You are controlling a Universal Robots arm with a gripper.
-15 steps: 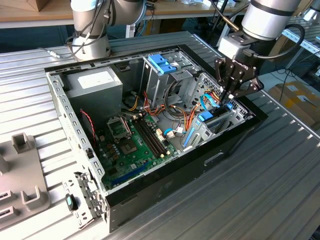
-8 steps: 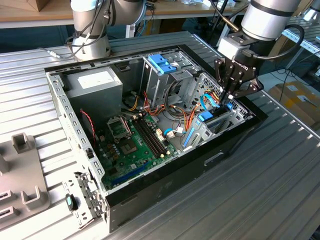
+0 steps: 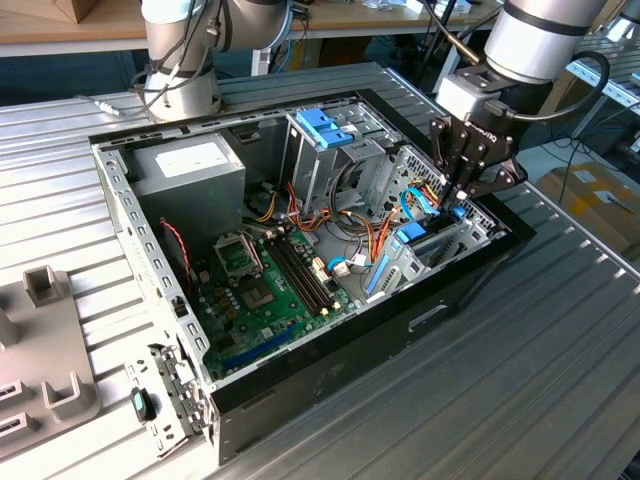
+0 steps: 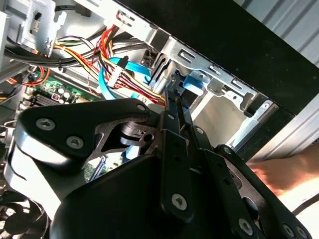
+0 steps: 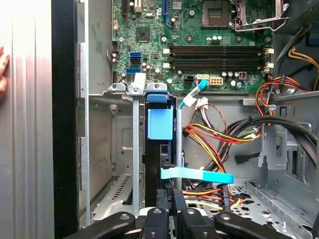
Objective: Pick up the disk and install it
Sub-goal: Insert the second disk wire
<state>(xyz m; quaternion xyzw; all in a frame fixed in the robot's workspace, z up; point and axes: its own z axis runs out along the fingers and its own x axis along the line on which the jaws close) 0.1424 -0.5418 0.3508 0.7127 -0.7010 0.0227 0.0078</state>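
Task looks mostly done: gripper (image 3: 462,192), fingers pinched narrow on the disk's (image 5: 159,149) rear edge, holds it upright, seated well down in the metal bay (image 5: 107,149) at the computer case's (image 3: 330,360) front corner, w/ release and maybe final seating left.

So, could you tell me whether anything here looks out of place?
Yes: a person's hand lies beside the open case, well away from the gripper working at the bay. Inside, nothing looks damaged or askew.
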